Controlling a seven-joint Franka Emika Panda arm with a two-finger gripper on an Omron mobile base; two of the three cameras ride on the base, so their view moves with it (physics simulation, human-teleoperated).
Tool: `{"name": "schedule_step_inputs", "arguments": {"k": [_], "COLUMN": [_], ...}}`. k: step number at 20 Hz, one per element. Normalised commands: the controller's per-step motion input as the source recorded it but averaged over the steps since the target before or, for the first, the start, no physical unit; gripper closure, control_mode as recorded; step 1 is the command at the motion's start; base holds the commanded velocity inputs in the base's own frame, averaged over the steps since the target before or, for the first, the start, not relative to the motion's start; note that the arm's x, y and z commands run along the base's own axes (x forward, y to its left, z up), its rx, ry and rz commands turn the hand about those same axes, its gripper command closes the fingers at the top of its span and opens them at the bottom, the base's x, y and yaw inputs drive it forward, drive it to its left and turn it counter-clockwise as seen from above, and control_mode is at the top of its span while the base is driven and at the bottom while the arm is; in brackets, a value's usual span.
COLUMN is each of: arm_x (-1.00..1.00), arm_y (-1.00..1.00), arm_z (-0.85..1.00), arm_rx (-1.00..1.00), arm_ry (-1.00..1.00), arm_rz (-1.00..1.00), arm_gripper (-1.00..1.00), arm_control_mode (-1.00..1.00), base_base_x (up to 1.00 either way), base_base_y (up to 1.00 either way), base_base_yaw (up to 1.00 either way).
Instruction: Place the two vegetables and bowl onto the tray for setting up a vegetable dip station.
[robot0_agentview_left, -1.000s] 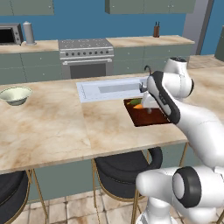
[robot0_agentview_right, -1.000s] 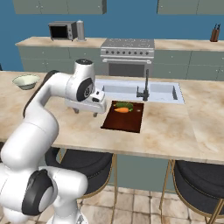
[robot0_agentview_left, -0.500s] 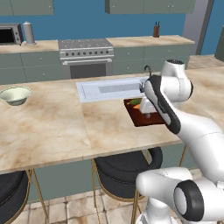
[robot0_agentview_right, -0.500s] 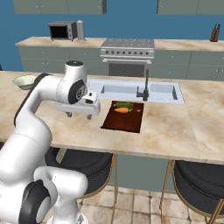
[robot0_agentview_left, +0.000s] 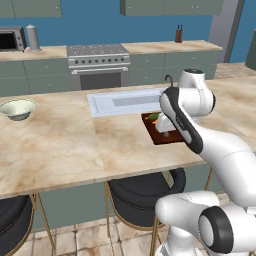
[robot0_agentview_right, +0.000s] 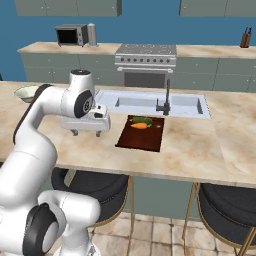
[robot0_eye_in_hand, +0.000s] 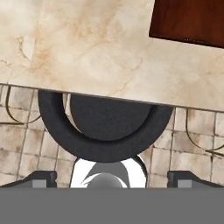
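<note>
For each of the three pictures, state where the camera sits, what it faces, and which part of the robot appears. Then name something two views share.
Left base view: behind the arm's left, facing the counter, bowl and tray; arm rises lower right.
Right base view: behind its right, facing the sink; arm rises lower left, gripper open.
Hand view: looking down at the counter edge and a stool.
Shared: all three show the tray.

The gripper (robot0_agentview_right: 85, 133) has swung away from the tray (robot0_agentview_right: 141, 138): a second ago it hung at the tray's near-left edge, and now it hovers over bare marble counter (robot0_agentview_right: 75, 150), with the tray well off to its right in the right base view. Its fingers stand as wide apart as before, holding nothing. The arm's upper links have rotated with it, the shoulder drawing back toward the bowl's side.
</note>
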Motion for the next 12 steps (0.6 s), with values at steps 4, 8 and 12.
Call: {"name": "schedule_step_inputs", "arguments": {"k": [4,8,12], "arm_x": [-0.09,0.0,0.0], "arm_y": [0.0,0.0,0.0], "arm_z": [0.0,0.0,0.0], "arm_rx": [0.0,0.0,0.0], "arm_ry": [0.0,0.0,0.0], "arm_rz": [0.0,0.0,0.0], "arm_gripper": [-1.0,-1.0,-1.0], "arm_control_mode": [-1.0,1.0,1.0], "base_base_x": [0.0,-0.78,-1.0], "base_base_y": [0.0,0.02,0.55], "base_base_yaw": [0.0,-0.04,-0.16]}}
